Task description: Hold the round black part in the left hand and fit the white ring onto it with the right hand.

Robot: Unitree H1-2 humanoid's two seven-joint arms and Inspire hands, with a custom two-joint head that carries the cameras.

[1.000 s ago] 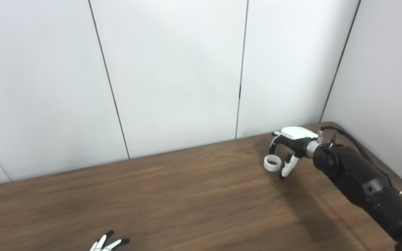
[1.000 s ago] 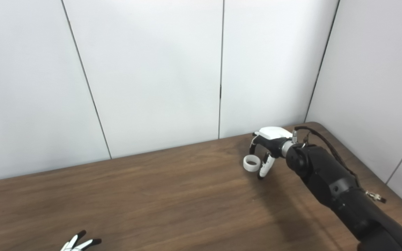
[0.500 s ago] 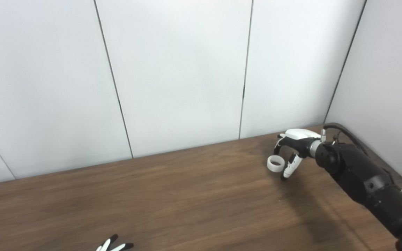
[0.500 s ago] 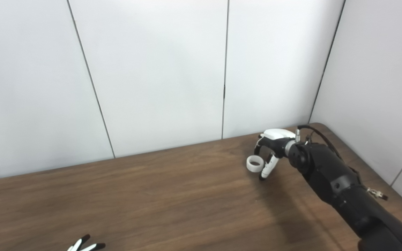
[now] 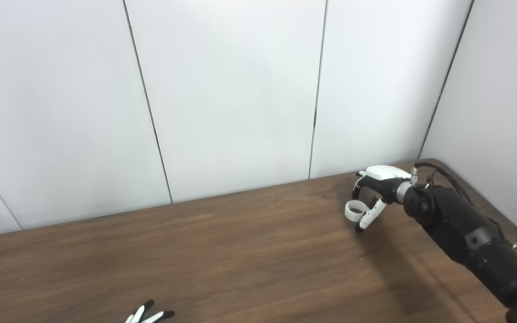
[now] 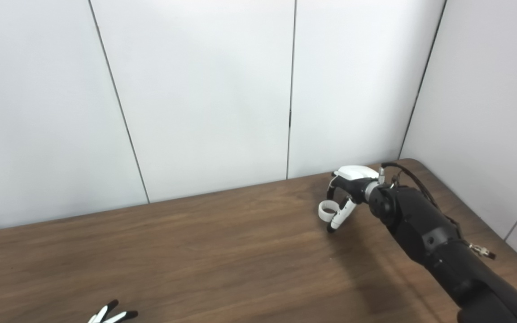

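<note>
The white ring (image 5: 353,210) is at the far right of the wooden table (image 5: 240,251), lying flat. My right hand (image 5: 375,190) arches over it, with fingers behind the ring and the thumb pressed against its near side, but the hand is still open around it. Of my left hand (image 5: 148,315) only spread black-tipped fingertips show at the bottom edge, with nothing between them. No round black part is in view.
White wall panels (image 5: 240,98) rise along the table's far edge, and another wall (image 5: 501,112) closes the right side. The table's rounded far right corner (image 5: 433,160) lies just behind my right hand. My black right forearm (image 5: 469,233) crosses the right end of the table.
The ring still lies flat between my right hand's fingers and thumb, and the thumb has moved in toward it. The camera has shifted slightly. My left fingertips stay at the bottom edge.
</note>
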